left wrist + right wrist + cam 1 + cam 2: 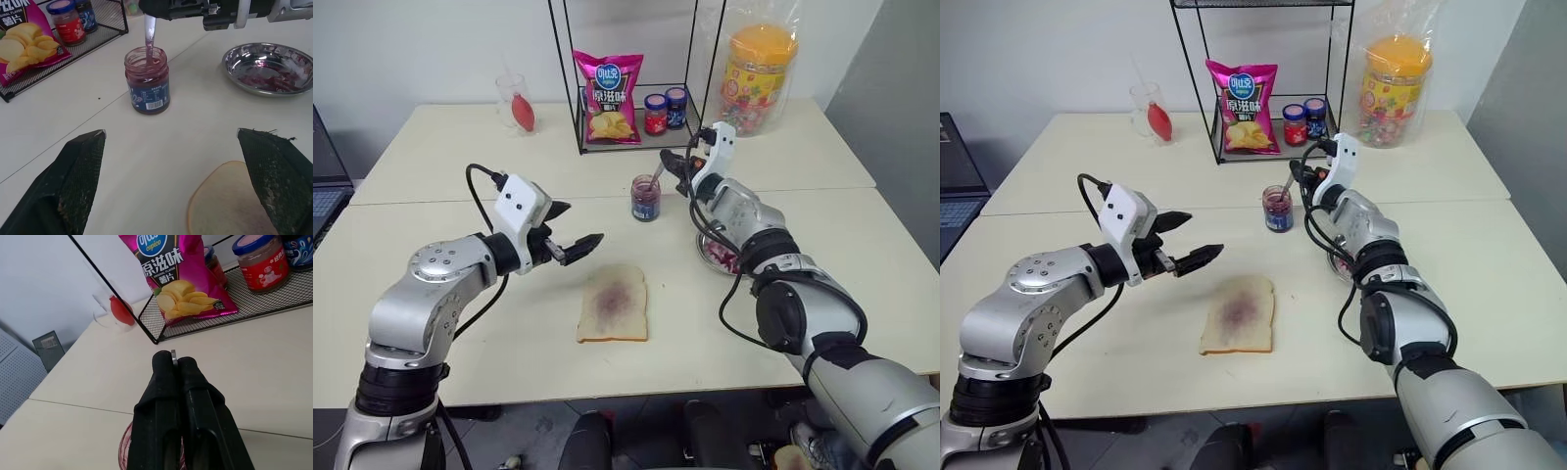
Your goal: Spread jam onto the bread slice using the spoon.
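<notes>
Now the right gripper point(674, 163) pinches the spoon point(149, 34), dipped in the jam point(146, 73) jar; the left gripper point(576, 233) hangs spread.

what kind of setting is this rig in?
Probably a lab or office mocked up as a snack table: plain white tables, a wire rack holding a chip bag, and a laptop at the edge.

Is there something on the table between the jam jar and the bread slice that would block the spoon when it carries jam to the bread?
Nothing visible does. The table between the jam jar and the bread slice is bare. The right gripper holds the spoon in the jar; the open left gripper hovers beside that path.
</notes>
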You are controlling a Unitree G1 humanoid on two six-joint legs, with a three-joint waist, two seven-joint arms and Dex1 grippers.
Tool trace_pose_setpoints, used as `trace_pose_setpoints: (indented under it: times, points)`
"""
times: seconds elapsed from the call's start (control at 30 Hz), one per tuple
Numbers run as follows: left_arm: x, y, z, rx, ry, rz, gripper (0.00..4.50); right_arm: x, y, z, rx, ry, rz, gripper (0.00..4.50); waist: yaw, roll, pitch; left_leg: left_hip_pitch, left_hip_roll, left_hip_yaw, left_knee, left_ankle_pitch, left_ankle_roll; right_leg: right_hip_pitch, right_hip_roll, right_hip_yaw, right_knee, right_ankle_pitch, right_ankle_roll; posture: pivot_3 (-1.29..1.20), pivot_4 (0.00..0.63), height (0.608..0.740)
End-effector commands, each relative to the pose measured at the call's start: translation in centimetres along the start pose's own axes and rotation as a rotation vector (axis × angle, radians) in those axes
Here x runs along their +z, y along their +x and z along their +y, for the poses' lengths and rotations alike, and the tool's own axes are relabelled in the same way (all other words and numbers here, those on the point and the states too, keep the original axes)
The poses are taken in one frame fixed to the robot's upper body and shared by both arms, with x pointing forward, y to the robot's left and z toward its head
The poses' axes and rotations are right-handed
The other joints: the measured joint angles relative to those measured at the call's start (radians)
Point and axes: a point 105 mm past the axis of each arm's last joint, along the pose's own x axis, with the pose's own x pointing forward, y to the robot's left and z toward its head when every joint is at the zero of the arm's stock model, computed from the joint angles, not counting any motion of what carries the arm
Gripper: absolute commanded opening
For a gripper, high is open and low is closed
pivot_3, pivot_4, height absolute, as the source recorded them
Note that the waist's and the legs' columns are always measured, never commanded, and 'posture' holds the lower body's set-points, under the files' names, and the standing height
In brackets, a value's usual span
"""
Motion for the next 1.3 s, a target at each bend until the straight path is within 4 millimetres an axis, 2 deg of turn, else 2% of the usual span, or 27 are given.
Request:
trace_pose_setpoints:
  times: [0.03,0.43,0.83,1.03,1.3]
  points:
    - [1.3,-0.3,0.2,0.006,0.046,-0.026,4.50,3.7,0.2,1.5,0.040,0.036,-0.107,0.01,0.000,0.000,0.000,0.000,0.000,0.000,0.000,0.000,0.000,0.000,0.000,0.000,0.000,0.000,0.000,0.00,0.150,0.740]
    - [1.1,-0.2,0.3,0.013,0.048,-0.021,4.50,4.2,0.2,1.5,0.044,0.154,-0.122,0.01,0.000,0.000,0.000,0.000,0.000,0.000,0.000,0.000,0.000,0.000,0.000,0.000,0.000,0.000,0.000,0.00,0.150,0.740]
    - [1.0,-0.1,0.4,0.011,0.049,-0.019,4.50,4.6,0.0,1.7,0.050,0.034,-0.124,0.01,0.000,0.000,0.000,0.000,0.000,0.000,0.000,0.000,0.000,0.000,0.000,0.000,0.000,0.000,0.000,0.00,0.150,0.740]
    - [1.0,-0.1,0.4,0.006,0.052,-0.019,4.50,4.7,-0.1,1.4,0.045,0.057,-0.131,0.01,0.000,0.000,0.000,0.000,0.000,0.000,0.000,0.000,0.000,0.000,0.000,0.000,0.000,0.000,0.000,0.00,0.150,0.740]
    - [0.9,0.0,0.3,0.003,0.057,-0.015,4.50,4.7,-0.2,1.2,0.042,-0.003,-0.129,0.01,0.000,0.000,0.000,0.000,0.000,0.000,0.000,0.000,0.000,0.000,0.000,0.000,0.000,0.000,0.000,0.00,0.150,0.740]
